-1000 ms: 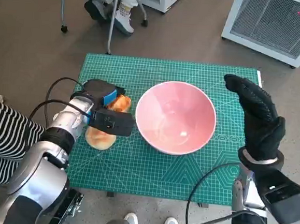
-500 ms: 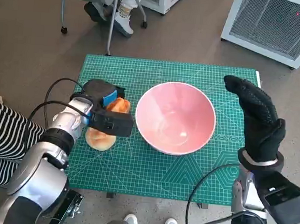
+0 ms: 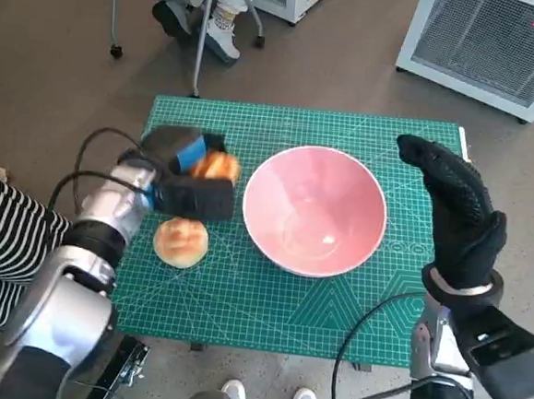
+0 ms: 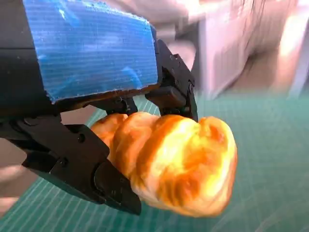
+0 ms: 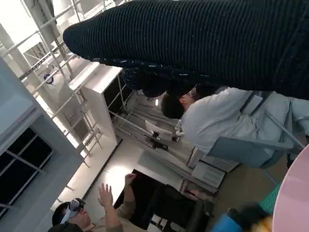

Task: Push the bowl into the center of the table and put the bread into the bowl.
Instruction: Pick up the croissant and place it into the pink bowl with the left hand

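The bowl (image 3: pixel 314 210) already sits near the middle of the mat (image 3: pixel 269 297), so what remains, I judge, is carrying the bread (image 3: pixel 216 166), gripped by the left hand (image 3: pixel 185 161) near the mat's left edge, over into it; the right hand (image 3: pixel 460 215) hangs spread and empty.

Blurred background behind the bread (image 4: pixel 169 164); bowl (image 5: pixel 294 203) cut off by the right wrist view's edge.
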{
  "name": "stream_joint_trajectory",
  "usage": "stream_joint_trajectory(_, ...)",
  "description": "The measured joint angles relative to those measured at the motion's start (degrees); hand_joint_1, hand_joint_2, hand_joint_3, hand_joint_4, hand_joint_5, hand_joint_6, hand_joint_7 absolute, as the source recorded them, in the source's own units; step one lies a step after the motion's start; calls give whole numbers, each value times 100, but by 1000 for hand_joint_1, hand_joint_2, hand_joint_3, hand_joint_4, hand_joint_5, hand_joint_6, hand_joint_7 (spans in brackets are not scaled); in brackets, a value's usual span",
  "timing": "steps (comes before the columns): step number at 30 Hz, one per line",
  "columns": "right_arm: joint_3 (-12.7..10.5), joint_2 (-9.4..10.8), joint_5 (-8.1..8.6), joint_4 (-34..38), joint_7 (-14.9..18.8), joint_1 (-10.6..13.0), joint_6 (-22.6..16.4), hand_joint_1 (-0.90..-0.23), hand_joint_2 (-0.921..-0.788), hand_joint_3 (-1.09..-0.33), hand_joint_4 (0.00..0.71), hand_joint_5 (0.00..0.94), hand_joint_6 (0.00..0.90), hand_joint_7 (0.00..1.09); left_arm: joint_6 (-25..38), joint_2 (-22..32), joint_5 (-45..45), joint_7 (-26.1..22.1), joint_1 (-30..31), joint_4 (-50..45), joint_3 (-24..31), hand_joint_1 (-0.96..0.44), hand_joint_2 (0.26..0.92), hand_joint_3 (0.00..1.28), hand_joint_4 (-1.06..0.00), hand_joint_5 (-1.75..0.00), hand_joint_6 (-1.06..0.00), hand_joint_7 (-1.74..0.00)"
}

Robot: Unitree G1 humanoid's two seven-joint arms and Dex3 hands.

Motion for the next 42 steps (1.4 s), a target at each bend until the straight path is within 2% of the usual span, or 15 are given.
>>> stream_joint_trajectory(6,2,14,0,-2,0,3,14,-722,-921,-674,116,0,77,395,-196,52,-77,150,-201,-200,149,1,917,15,-769,-1093,-674,-1098)
stream_joint_trajectory(16,23,27,2,-70,1,51,25,-721,-921,-674,115,0,71,405,-877,72,-455,367,237,-2249,676,1,914,16,-794,-1002,-659,-1173)
stream_joint_trajectory(22,39,33,16,-108,2,186,78,-721,-921,-675,114,0,67,413,-1480,-110,-742,211,636,-3308,762,0,920,41,-776,-1040,-596,-1216)
stream_joint_trajectory(26,45,55,26,-122,3,219,91,-721,-921,-676,113,0,64,417,-1701,-266,-747,-85,834,-3506,654,0,920,48,-766,-1056,-589,-1221)
stream_joint_trajectory(33,36,52,51,-188,3,310,118,-721,-921,-676,112,0,54,423,-1697,-466,-652,-530,992,-3484,429,0,921,74,-718,-1098,-576,-1247)
stream_joint_trajectory(42,29,53,63,-220,3,345,172,-716,-921,-676,111,0,47,431,-1683,-746,-425,-681,905,-2855,170,0,921,107,-680,-1164,-538,-1263)
